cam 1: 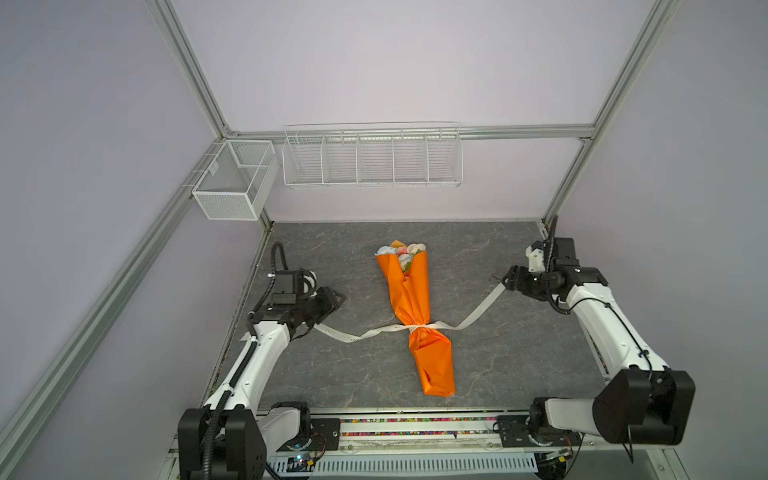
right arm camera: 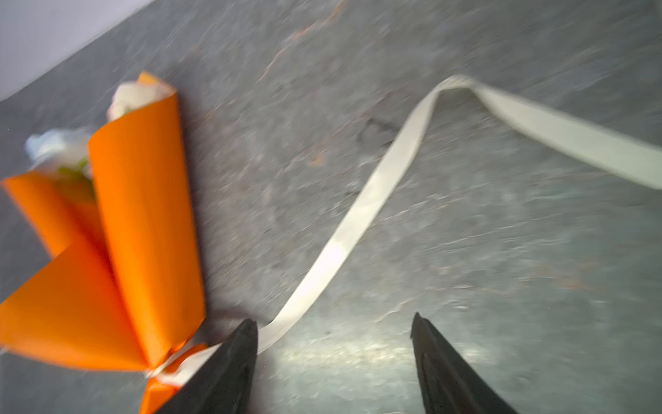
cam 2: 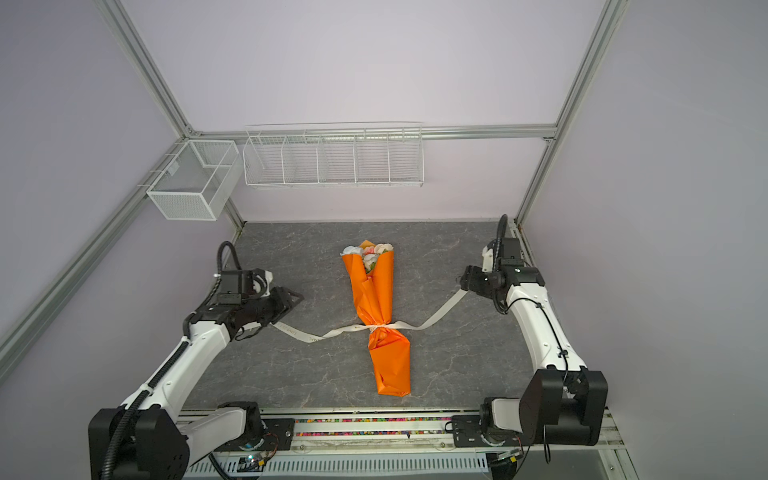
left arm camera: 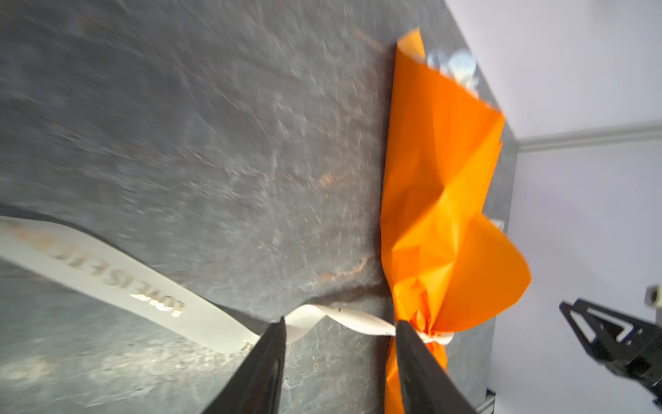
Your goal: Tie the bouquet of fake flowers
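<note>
one bouquet of fake flowers (cam 1: 401,251) inside orange paper (cam 1: 415,299)

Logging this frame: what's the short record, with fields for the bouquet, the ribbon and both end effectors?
bouquet: lying on the table, wrapped in orange paper, flower heads toward the back wall
ribbon: cinched round the paper's narrow lower part, one loose end trailing to each side
left end effector: open, holding nothing, near the left ribbon end
right end effector: open, holding nothing, beside the right ribbon end
tie: knot visible, no bow
</note>
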Action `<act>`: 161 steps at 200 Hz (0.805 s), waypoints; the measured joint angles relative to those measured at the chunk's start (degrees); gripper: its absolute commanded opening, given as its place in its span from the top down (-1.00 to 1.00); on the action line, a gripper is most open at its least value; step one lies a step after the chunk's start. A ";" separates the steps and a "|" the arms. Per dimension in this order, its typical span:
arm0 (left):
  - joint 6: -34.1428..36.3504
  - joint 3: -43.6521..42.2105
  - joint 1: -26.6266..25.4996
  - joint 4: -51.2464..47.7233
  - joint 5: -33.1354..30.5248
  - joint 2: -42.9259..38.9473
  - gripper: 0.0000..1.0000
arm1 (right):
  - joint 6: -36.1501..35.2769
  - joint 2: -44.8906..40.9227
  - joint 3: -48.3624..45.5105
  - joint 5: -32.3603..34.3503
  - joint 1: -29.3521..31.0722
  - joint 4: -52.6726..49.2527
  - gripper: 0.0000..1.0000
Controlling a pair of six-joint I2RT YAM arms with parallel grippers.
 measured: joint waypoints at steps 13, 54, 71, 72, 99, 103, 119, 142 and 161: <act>-3.87 -2.86 -5.75 2.78 0.20 1.22 -0.06 | 1.97 0.04 -3.37 -4.04 4.79 1.75 -0.40; -12.28 -8.33 -17.27 11.04 0.48 5.14 -0.06 | 7.56 0.55 -9.88 -9.55 20.39 6.08 -0.35; -15.10 -9.75 -19.74 15.76 0.76 6.95 -0.06 | 9.90 1.95 -11.30 -10.05 25.99 8.66 -0.34; -15.23 -9.81 -19.78 15.93 0.74 6.99 -0.06 | 9.97 2.01 -11.37 -10.05 26.16 8.72 -0.34; -18.67 -11.28 -20.26 21.84 1.51 9.94 -0.07 | 13.55 4.92 -13.35 -10.14 31.85 11.32 -0.28; -19.12 -11.34 -20.26 22.75 1.66 10.56 -0.07 | 14.12 5.31 -13.57 -10.10 32.41 11.76 -0.28; -20.65 -11.34 -20.26 26.53 2.27 12.96 -0.07 | 16.59 6.19 -14.34 -9.70 33.99 13.70 -0.24; -22.49 -11.26 -20.26 31.78 3.10 17.44 -0.06 | 20.90 6.71 -15.93 -9.75 34.99 17.75 -0.24; -23.54 -10.03 -20.26 33.79 3.26 20.85 -0.06 | 24.30 7.76 -17.03 -9.84 35.32 21.31 -0.25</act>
